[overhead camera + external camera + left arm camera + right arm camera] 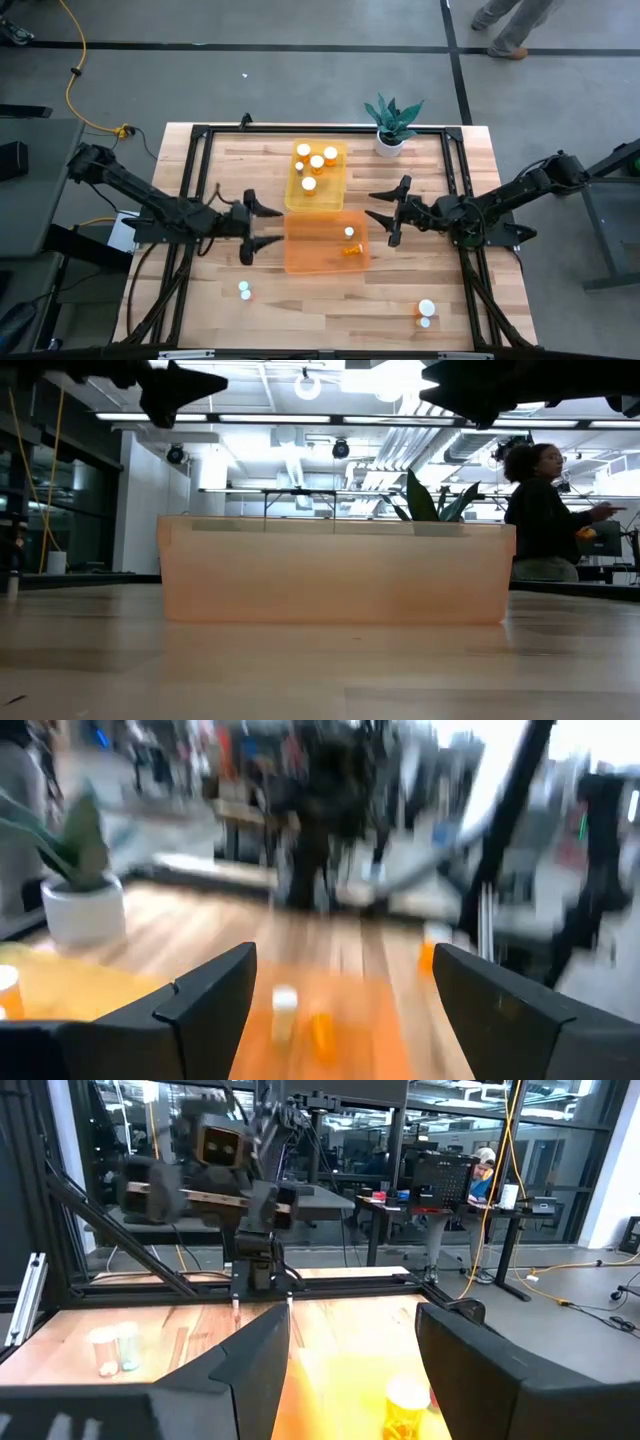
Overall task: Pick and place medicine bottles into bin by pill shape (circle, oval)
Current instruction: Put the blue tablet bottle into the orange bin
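Observation:
Two translucent orange trays sit mid-table: a yellow-orange far tray (pixel 338 187) holding several medicine bottles (pixel 316 161), and a near orange tray (pixel 300 250) holding an upright bottle (pixel 349 232) and one lying on its side (pixel 352 250). Two bottles stand on the table near the front left, two (pixel 426 311) near the front right. My left gripper (pixel 262 225) is open and empty, just left of the near tray. My right gripper (pixel 385 213) is open and empty, just right of it.
A potted plant (pixel 391 124) stands at the table's far edge. A black frame (pixel 200 135) runs round the table's top. The near tray fills the middle of the low view (pixel 335 570). A person (pixel 545 510) stands in the room beyond.

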Robot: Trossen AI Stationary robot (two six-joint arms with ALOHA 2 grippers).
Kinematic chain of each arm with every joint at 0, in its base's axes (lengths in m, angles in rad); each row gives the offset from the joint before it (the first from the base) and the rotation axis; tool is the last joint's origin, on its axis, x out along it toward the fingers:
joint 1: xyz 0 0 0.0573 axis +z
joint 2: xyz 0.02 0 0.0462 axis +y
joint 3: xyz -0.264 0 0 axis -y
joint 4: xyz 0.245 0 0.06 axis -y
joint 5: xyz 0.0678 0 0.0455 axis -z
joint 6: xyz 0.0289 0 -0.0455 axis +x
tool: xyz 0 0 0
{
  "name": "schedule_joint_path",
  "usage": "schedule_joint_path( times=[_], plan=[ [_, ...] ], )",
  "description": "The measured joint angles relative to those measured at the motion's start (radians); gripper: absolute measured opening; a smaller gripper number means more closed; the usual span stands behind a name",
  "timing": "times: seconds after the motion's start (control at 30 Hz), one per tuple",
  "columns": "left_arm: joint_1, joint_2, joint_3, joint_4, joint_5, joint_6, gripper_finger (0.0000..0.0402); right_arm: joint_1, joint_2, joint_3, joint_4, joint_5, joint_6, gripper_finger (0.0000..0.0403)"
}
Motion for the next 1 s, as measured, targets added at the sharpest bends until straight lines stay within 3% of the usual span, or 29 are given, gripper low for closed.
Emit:
schedule_joint_path(
  times=[0.27, 0.43, 0.7, 1.0],
  plan=[
    [-0.139, 0.075, 0.338, -0.869, 0.114, -0.036, 0.0291, 0.0, 0.0, 0.0, -0.033, 0.0, 0.0, 0.0211],
    [-0.265, 0.136, 0.456, -1.19, 0.164, -0.022, 0.0291, 0.0, 0.0, 0.0, -0.033, 0.0, 0.0, 0.0211],
    [-0.398, 0.257, 0.478, -1.282, 0.19, -0.028, 0.0291, 0.0, 0.0, 0.0, -0.037, 0.0, 0.001, 0.0211],
    [-0.428, 0.439, 0.479, -1.334, 0.259, 0.05, 0.0291, 0.0, 0.0, 0.0, -0.039, 0.0, 0.001, 0.0211]
  ],
)
